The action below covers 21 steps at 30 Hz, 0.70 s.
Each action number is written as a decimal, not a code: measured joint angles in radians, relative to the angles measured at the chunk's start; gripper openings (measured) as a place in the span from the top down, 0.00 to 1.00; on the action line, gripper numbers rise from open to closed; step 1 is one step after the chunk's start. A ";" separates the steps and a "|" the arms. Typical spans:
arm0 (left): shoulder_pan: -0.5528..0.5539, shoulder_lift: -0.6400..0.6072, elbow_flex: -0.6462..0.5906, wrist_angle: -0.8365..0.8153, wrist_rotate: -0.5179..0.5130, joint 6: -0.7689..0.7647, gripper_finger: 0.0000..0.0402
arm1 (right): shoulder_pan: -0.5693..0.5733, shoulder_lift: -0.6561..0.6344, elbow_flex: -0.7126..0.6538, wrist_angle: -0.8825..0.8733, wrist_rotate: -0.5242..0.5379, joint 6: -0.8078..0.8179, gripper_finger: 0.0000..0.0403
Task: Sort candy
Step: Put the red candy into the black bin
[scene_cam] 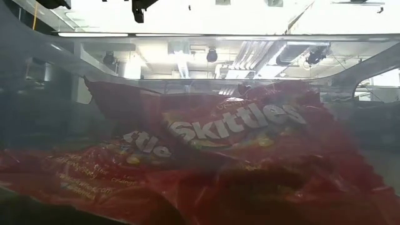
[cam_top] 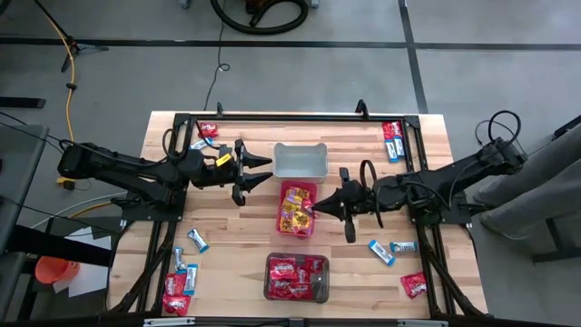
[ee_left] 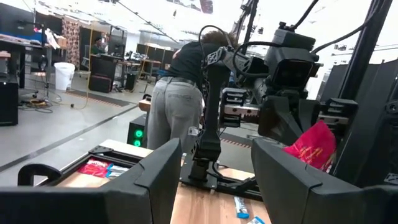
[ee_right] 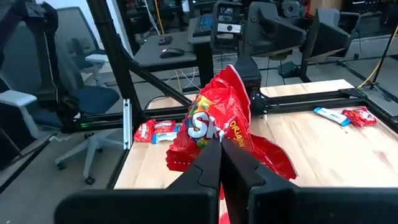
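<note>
We see two dark, jointed arms with looping black cables; the left gripper (cam_top: 263,172) at nine o'clock wears a yellow tag, the right gripper (cam_top: 315,207) at three o'clock has tapered black fingers.

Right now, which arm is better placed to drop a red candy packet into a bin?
Right. The right gripper is shut on a red candy packet, poised at the pink bin. The left gripper is open and empty.

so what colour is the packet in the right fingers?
Red candy packet, clearest in the right wrist view.
</note>
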 joint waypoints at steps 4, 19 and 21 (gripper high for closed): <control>0.000 0.000 0.000 -0.013 0.000 0.000 0.54 | -0.001 0.019 0.001 0.015 -0.100 0.073 1.00; 0.000 0.000 0.000 -0.028 0.000 -0.008 0.54 | 0.087 0.420 0.120 -0.074 -0.406 0.161 1.00; 0.000 0.000 0.000 -0.028 0.000 -0.008 0.54 | 0.086 0.450 0.138 -0.120 -0.406 0.193 0.99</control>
